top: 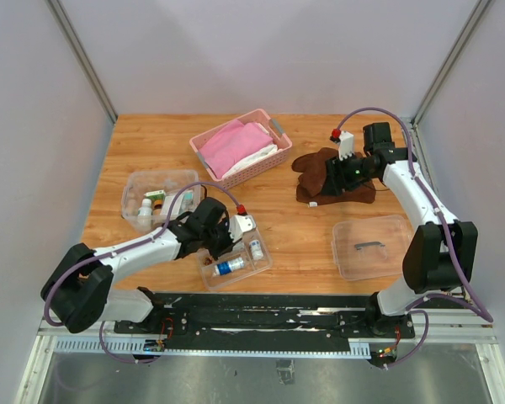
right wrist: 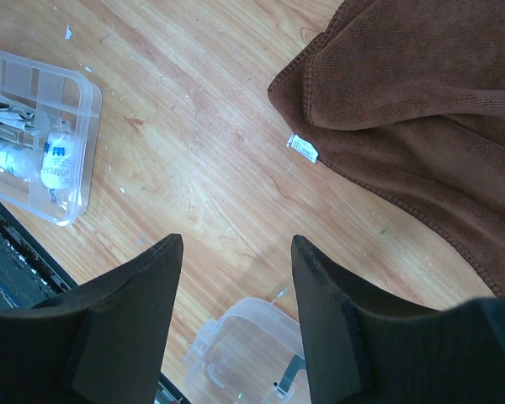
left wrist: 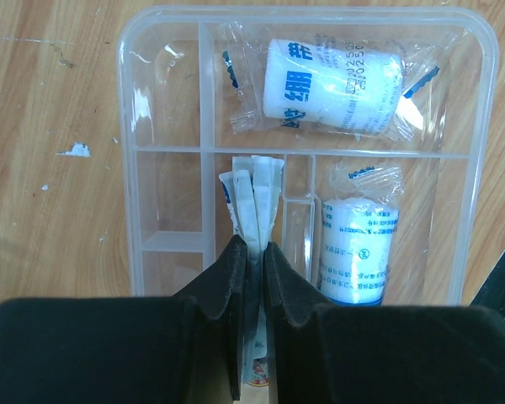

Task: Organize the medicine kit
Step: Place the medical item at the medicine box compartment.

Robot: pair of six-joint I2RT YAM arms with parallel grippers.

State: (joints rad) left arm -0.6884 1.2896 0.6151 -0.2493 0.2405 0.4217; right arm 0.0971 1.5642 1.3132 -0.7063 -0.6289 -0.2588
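The left gripper is clamped on a small sheaf of thin white packets. They stick out past its pads over the middle compartment of the divided tray. A wrapped roll lies in the compartment just right of that one, and a larger wrapped roll fills the long compartment on the far side of the divider.

The step in hand looks like setting the packets into that middle cell. To do it well, the sheaf should go down square to the cell, clear of both side dividers. The jaws should part only once the packet ends meet the tray floor, or the packets may fan out and spill over a wall. A small tilt along the cell would help them lie flat.

The rest of the kit sits around the tray. The clear box holding small bottles is just left of the tray and farther back, and the lid is well to its right. The right gripper hangs well right of the tray, its jaws apart and empty, beside a brown towel.
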